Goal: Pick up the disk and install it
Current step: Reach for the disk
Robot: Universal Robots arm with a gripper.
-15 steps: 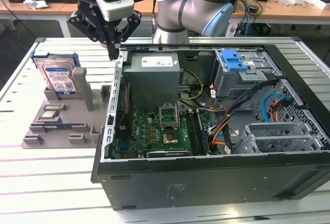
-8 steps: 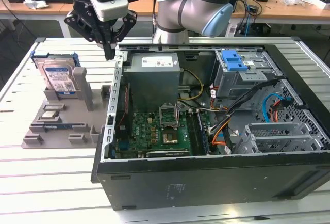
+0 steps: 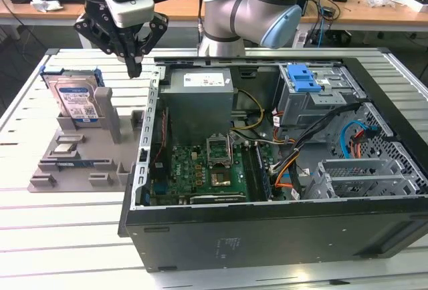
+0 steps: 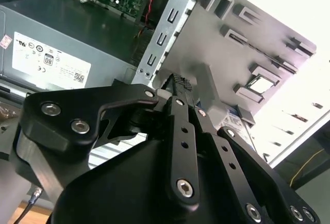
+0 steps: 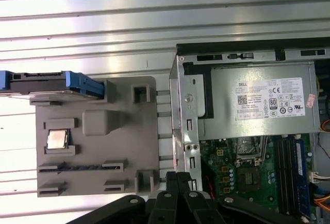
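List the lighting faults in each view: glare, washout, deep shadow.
Exterior view: even light, no glare on the disk. First wrist view: the table slats glare in bright bands. Second wrist view: the area beyond the grey fixture is blown out white, and the gripper looks dark against it.

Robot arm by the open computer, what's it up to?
The robot's gripper hangs shut and empty over the spot where the grey holder sits beside the open computer case. The disk stands upright in the holder, to the exterior view's left of the gripper, not yet picked up.
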